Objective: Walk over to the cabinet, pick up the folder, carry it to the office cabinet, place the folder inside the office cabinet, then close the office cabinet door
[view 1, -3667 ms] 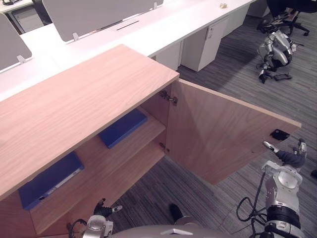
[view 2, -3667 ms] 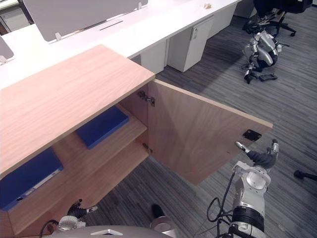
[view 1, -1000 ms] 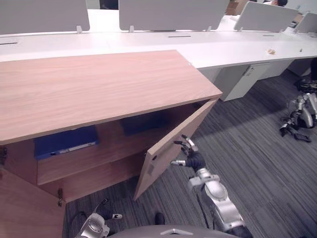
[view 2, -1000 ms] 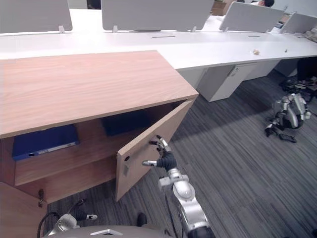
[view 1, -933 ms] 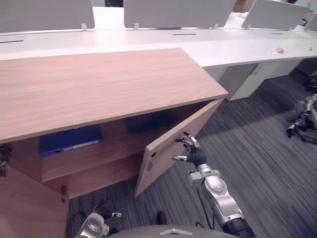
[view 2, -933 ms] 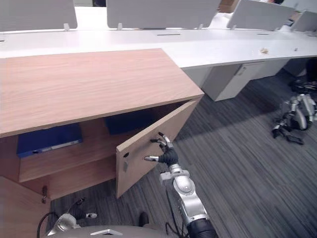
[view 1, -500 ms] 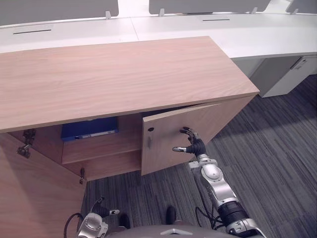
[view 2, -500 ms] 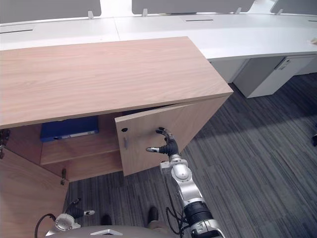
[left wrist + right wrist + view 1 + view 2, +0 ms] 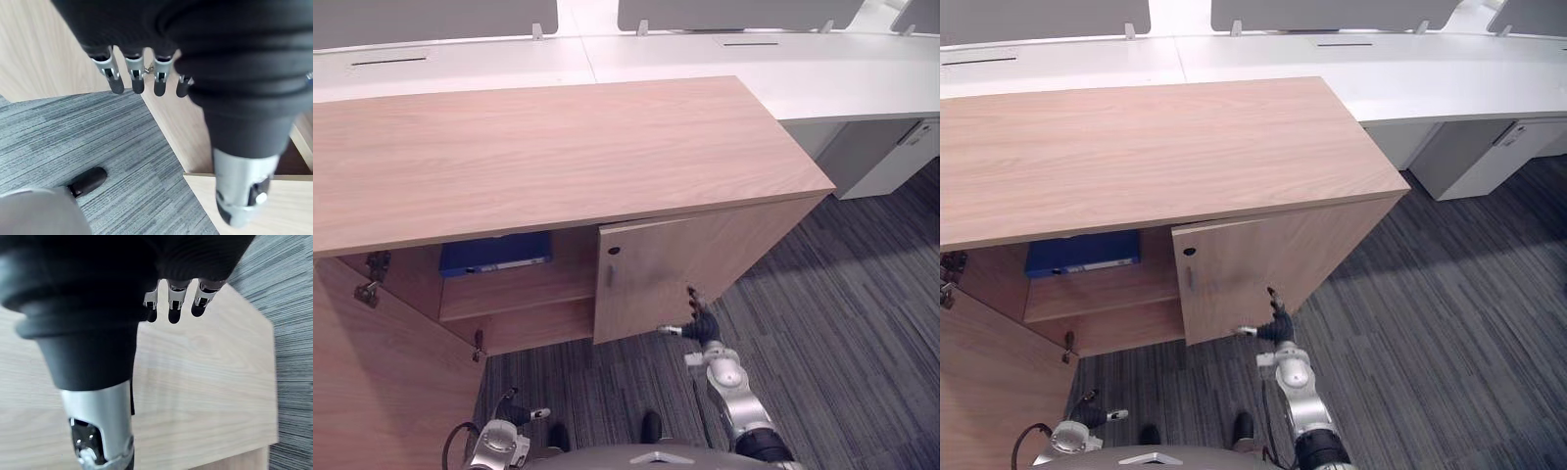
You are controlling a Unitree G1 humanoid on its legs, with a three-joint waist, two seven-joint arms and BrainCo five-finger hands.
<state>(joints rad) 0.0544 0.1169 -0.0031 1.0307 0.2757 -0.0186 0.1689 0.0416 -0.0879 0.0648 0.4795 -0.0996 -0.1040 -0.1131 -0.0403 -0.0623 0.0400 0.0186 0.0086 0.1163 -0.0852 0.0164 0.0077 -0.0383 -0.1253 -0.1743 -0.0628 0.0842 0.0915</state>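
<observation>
Hanging low just above the carpet [image 9: 842, 323], the left hand [image 9: 516, 416] has its fingers [image 9: 132, 73] straight and slack, and it holds nothing. It sits beside the lower edge of the cabinet's left door [image 9: 382, 372], which is swung wide open towards the robot.

A little farther on, the right hand [image 9: 702, 325] is raised before the lower edge of the right door [image 9: 695, 259]. Its fingers [image 9: 173, 303] are spread and straight and its thumb stands out to the side; it grips nothing. The fingertips point at the door's wooden face, but whether they touch it cannot be told. This door is almost closed, its free edge standing slightly out from the cabinet front, with a small dark knob [image 9: 613, 251] near its upper corner.

Through the gap between the two doors, the blue folder [image 9: 494, 253] lies flat on the upper shelf [image 9: 519, 292] of the office cabinet [image 9: 558, 147]. It is set back from the shelf's front edge and towards its left end, with a pale strip along the side that faces out.

Beyond the cabinet's broad wooden top runs a long white desk [image 9: 803, 69], with grey partition screens [image 9: 431, 15] along its far edge and a white drawer unit [image 9: 891, 157] under its right end.
</observation>
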